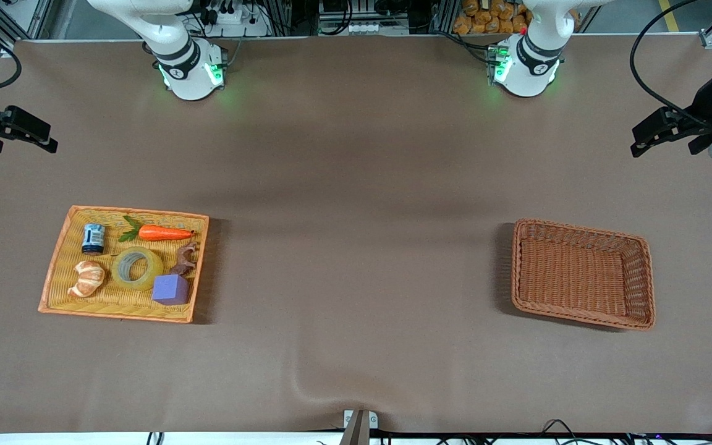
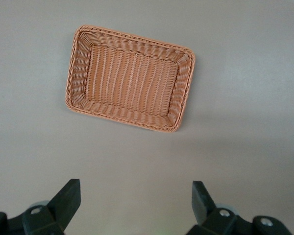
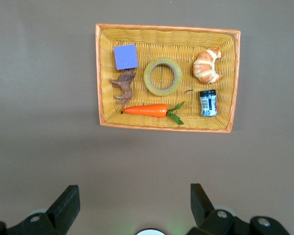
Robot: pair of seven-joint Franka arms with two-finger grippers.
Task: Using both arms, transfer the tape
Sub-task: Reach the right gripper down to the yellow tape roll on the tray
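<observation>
The tape, a yellowish ring with a grey core, lies flat in the middle of a yellow woven tray toward the right arm's end of the table. It also shows in the right wrist view. My right gripper hangs open and empty over the bare table at that end, apart from the tray; its jaws stand wide. My left gripper hangs open and empty over the left arm's end of the table; its jaws stand wide too.
The tray also holds a carrot, a croissant, a purple cube near the tape, a brown toy animal and a small can. An empty brown wicker basket sits toward the left arm's end.
</observation>
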